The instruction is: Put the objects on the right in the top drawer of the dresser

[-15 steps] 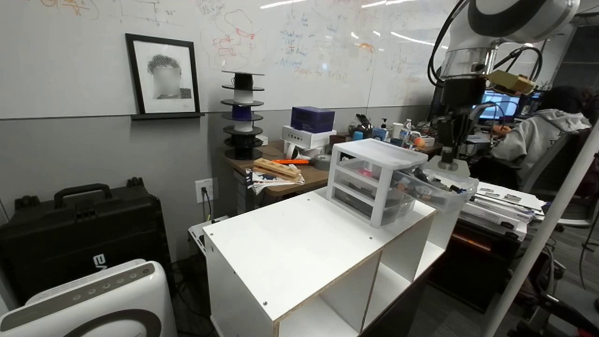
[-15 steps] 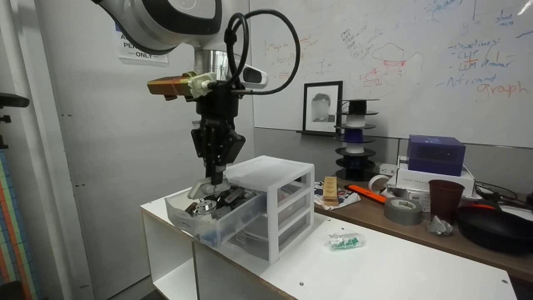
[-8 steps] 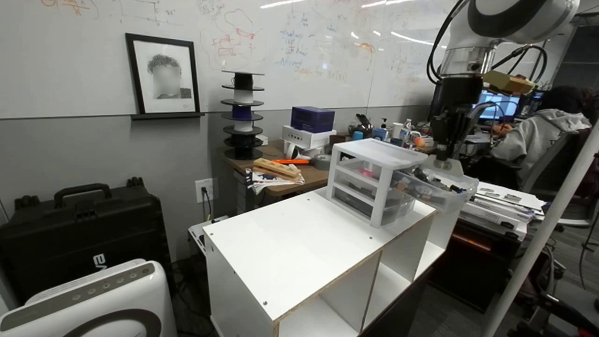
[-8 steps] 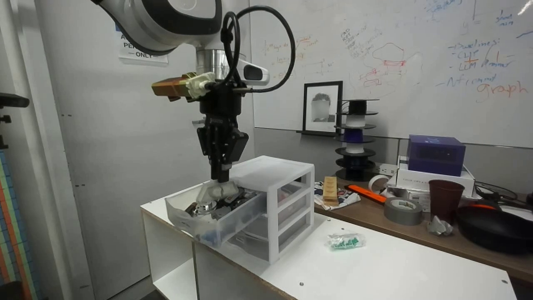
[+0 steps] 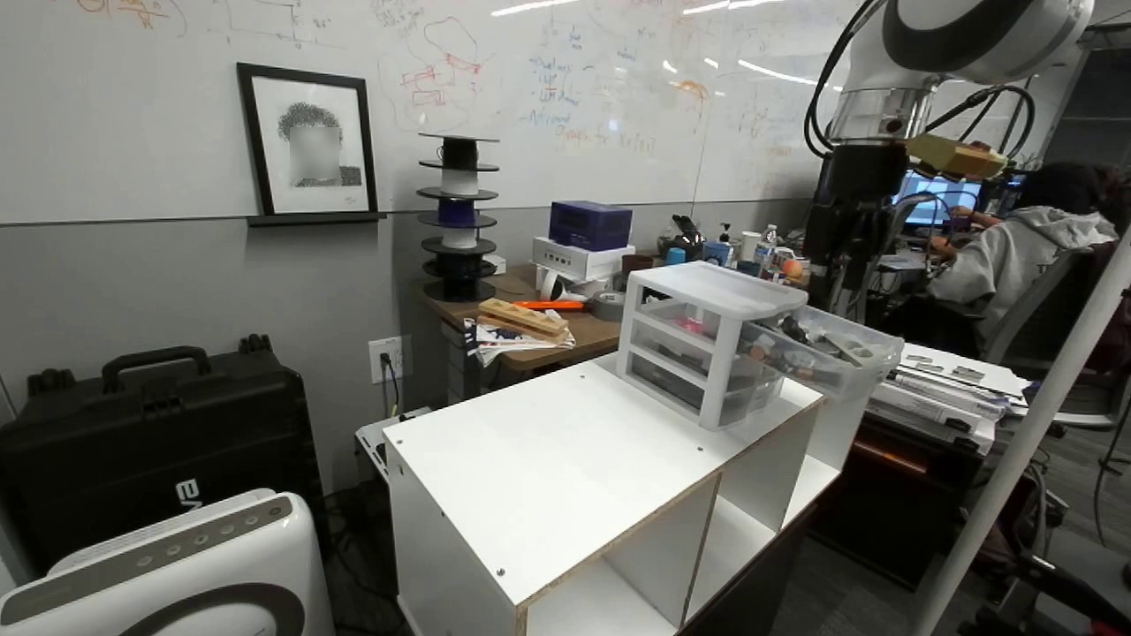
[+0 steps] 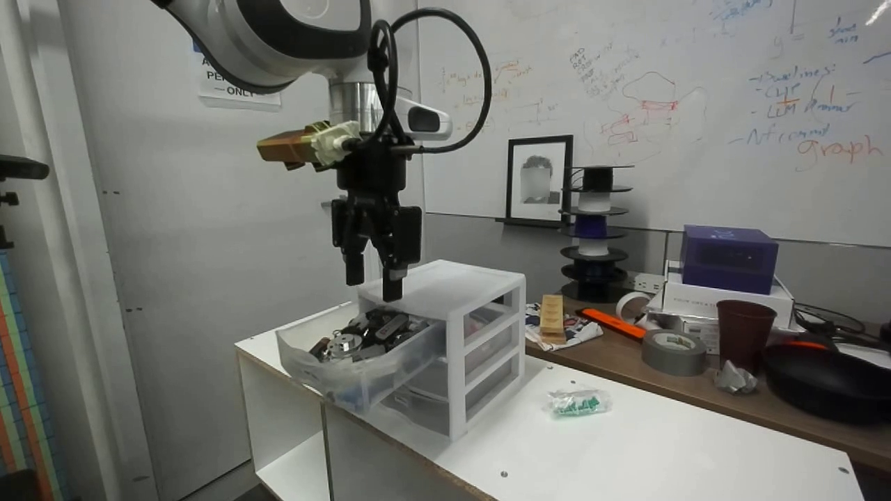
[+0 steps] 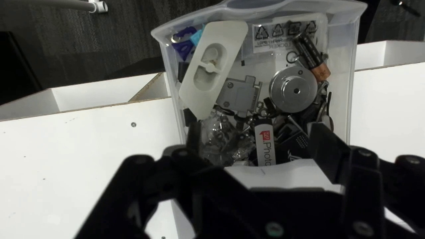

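Note:
The dresser stands on the white cabinet with its top drawer pulled out. A pale flat piece with an oval recess lies slantwise in that drawer on a mix of small items, including a silver disc, a battery and a stick marked Photo. In an exterior view the piece shows inside the drawer. Above the drawer's inner end, near the dresser's edge, my gripper stands open, nothing between its fingertips. To the right of the dresser a clear bag with green contents lies on the cabinet.
The white cabinet carries the dresser. Behind it a brown desk holds a grey tape roll, a dark red cup, a black pan and a stack of spools. A pale pole rises beside the cabinet.
The gripper has risen slightly and shifted toward the dresser. Its jaws, earlier shut on the pale piece, have opened, and the piece has dropped into the top drawer.

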`<action>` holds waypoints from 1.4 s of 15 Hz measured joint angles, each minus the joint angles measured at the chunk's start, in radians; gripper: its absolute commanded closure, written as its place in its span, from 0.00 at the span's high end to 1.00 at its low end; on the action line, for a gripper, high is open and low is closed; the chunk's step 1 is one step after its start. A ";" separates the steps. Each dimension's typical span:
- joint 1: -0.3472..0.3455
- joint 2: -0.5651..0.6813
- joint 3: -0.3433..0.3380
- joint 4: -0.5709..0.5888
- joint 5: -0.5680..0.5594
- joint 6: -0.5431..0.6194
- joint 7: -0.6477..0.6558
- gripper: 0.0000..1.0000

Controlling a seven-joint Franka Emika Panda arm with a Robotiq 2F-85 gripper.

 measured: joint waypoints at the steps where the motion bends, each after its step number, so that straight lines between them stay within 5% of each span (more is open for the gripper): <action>1: 0.000 0.000 0.000 0.000 0.000 0.003 0.000 1.00; 6: -0.008 0.000 -0.009 0.005 0.004 -0.013 0.045 0.99; 14: -0.171 0.054 -0.179 0.232 0.044 -0.027 0.016 1.00; 21: -0.188 0.237 -0.169 0.366 0.138 0.116 0.004 1.00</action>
